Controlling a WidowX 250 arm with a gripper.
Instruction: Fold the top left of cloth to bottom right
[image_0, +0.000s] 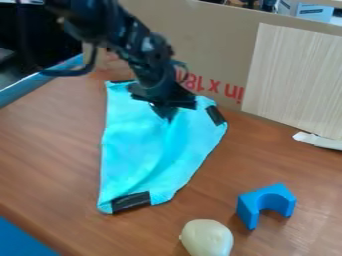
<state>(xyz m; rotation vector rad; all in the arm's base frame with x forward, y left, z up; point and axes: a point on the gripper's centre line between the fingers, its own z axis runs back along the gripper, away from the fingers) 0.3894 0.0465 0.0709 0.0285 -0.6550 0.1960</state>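
Observation:
The gripper (164, 114) hangs over the upper part of the turquoise cloth (137, 155), its tip at or just above the fabric; contact cannot be made out. Spread on the brown table, the cloth narrows toward its lower left end, with soft wrinkles running down from below the gripper. Black patches mark its bottom left corner, its upper right corner and its top left edge. Part of the cloth's upper edge is hidden behind the arm.
A blue arch-shaped block (248, 202) lies on the table (57, 145) at the lower right. Near the bottom edge sits a pale rounded object (208, 239). A cardboard panel (220, 35) with a light wood-grain board (294, 80) stands behind the cloth.

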